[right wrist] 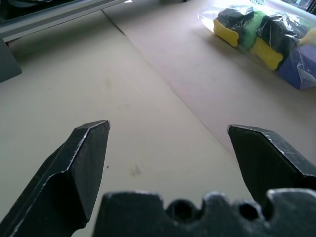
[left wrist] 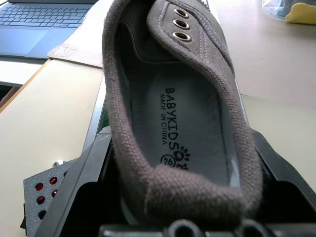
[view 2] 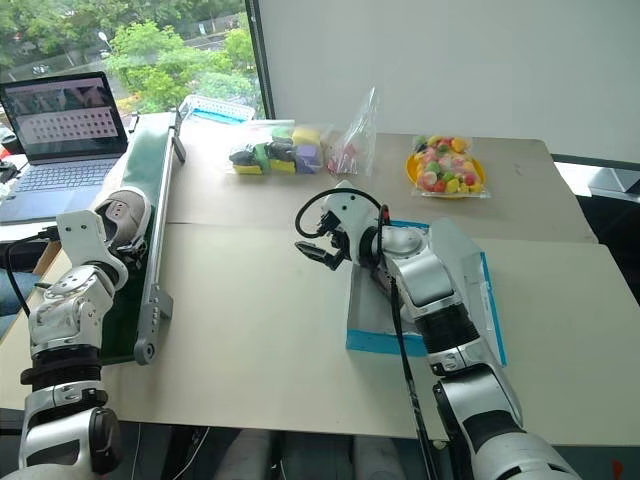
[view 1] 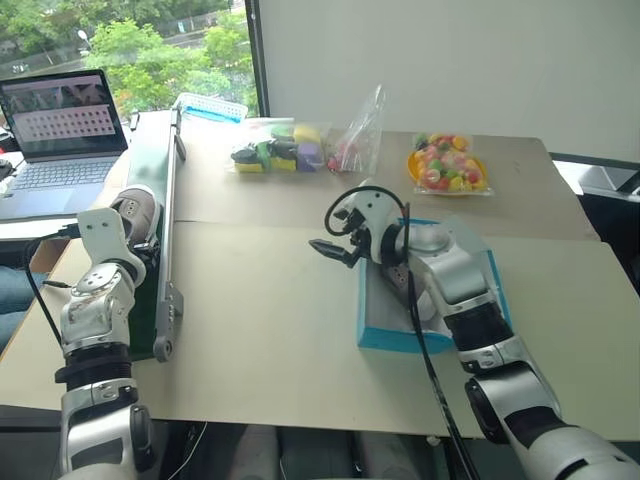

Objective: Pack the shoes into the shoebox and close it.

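Premises: a robotics test room or lab bench set up in an office-type space. Evidence follows. A wide work table (view 1: 300, 330) is covered in plain beige sheeting. A narrow green conveyor (view 1: 150, 200) with metal side rails runs along its left edge. An open laptop (view 1: 60, 135) showing a grid of thumbnails stands on a side desk. Clear bags of coloured toy items (view 1: 290, 148) and a yellow dish of toy fruit (view 1: 448, 165) are laid out at the back. Walls are plain white; a large window (view 1: 130, 50) looks onto trees.
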